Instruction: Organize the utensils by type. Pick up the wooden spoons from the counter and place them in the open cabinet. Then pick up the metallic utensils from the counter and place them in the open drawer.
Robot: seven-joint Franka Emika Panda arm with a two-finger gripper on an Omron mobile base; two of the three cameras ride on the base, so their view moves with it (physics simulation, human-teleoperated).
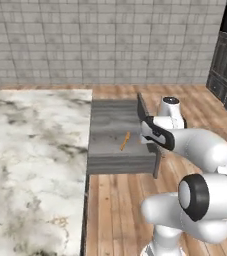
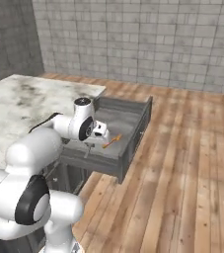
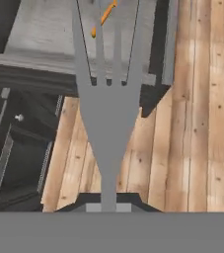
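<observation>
Item: plain grey steel fork (image 3: 106,113), flat, 4 tines, narrow neck. It is held by its handle end in the two-finger gripper (image 3: 108,205), whose jaws stand narrow and clamped on the handle; the tines point toward 12 o'clock in the hand view, reaching over the near edge of the wide, shallow, grey-lined drawer (image 3: 44,34).

Handling, as judged: light, rigid, not fragile. The smooth thin metal is likely slippery and may swivel in a pinch, so a hold on the flat of the handle suits it best.

Companion item: small orange fork with a long thin handle (image 1: 125,141), lying loose on the drawer floor, at about 12 o'clock from the grey tines in the hand view.

Surroundings: white marble counter with grey and brown veins (image 1: 30,160), at 9 o'clock of the drawer in the left base view; wooden plank floor (image 2: 192,163) beneath.

View notes: the hand view gives the grip and tines. The right base view gives the open drawer's dark front and the arm's wrist over the drawer's open interior.
</observation>
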